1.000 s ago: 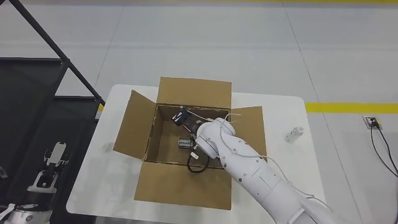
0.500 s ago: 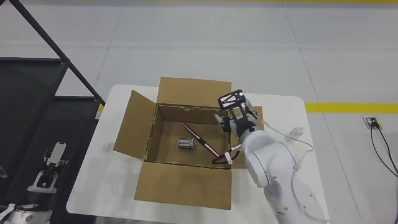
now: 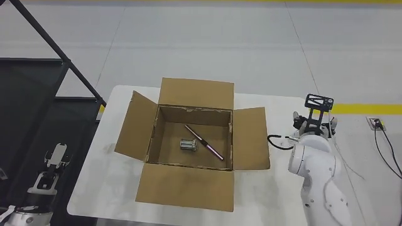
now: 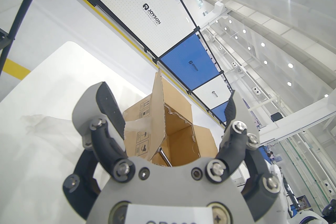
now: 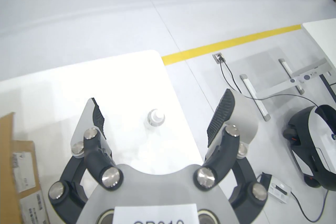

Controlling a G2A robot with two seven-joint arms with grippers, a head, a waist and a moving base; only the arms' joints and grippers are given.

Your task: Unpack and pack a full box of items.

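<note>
Hovering over a small bottle [image 5: 156, 117] near the tabletop [image 5: 78, 78] edge, the right gripper [image 5: 161, 103] is spread wide. The left gripper [image 4: 168, 101], likewise spread, faces the open box [image 4: 176, 101].

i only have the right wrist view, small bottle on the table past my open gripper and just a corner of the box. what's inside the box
Observer: Two things lie on the floor of the box: a slim rod lying diagonally and a small grey item.
Operator: are they touching
Observer: They lie close together, the grey item beside the rod's middle. The top view does not settle whether they touch.
Operator: and where's the left gripper
Observer: The left gripper is open and empty, off the table's side, and it faces the box's upright flap.
</note>
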